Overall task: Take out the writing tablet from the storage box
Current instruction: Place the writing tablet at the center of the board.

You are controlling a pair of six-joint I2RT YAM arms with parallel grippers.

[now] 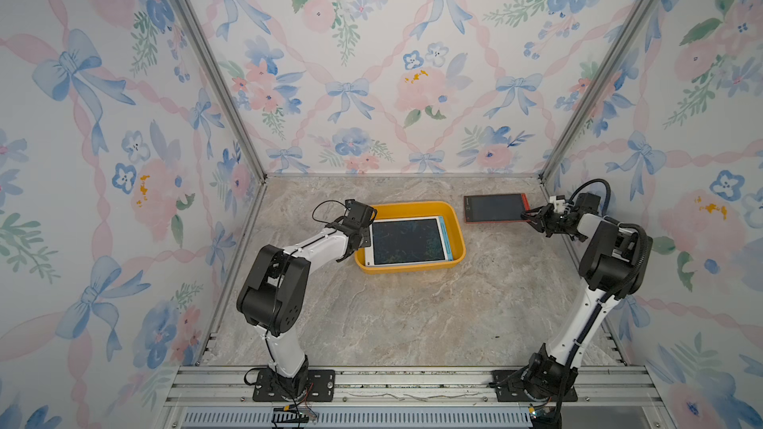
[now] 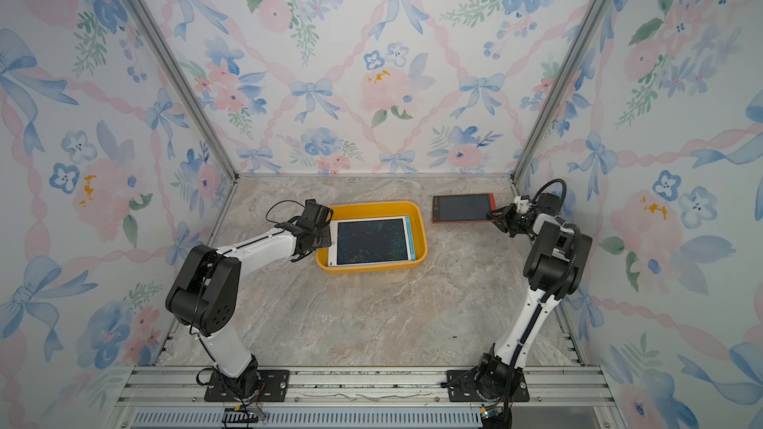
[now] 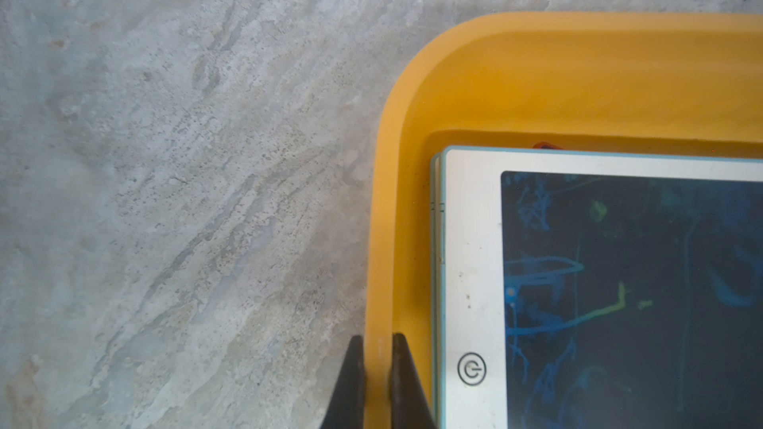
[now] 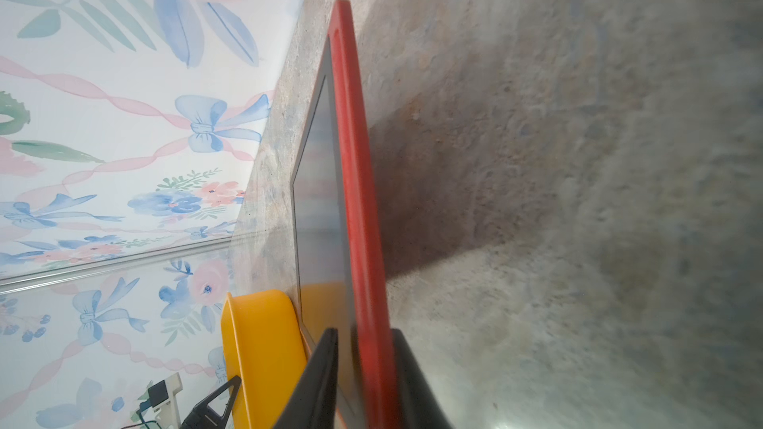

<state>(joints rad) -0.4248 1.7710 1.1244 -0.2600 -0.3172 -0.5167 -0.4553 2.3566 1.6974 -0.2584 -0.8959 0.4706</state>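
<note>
The yellow-orange storage box (image 1: 413, 205) (image 2: 373, 205) sits mid-table. Inside lies a white-framed writing tablet (image 1: 408, 241) (image 2: 371, 241) with a dark scribbled screen, stacked on another with a teal edge (image 3: 435, 200). My left gripper (image 1: 365, 237) (image 2: 328, 237) (image 3: 377, 348) is shut on the box's left rim (image 3: 578, 22), one finger inside, one outside. A red-framed writing tablet (image 1: 495, 208) (image 2: 462, 208) (image 4: 359, 158) lies on the table right of the box. My right gripper (image 1: 530, 216) (image 2: 497, 216) (image 4: 365, 336) straddles its right edge, jaws slightly apart with a gap on the screen side.
The marble-patterned tabletop (image 1: 413, 315) is walled by floral panels at the back and both sides. The red tablet lies close to the back right corner post (image 1: 545, 177). An aluminium rail (image 1: 413, 381) with both arm bases runs along the front edge.
</note>
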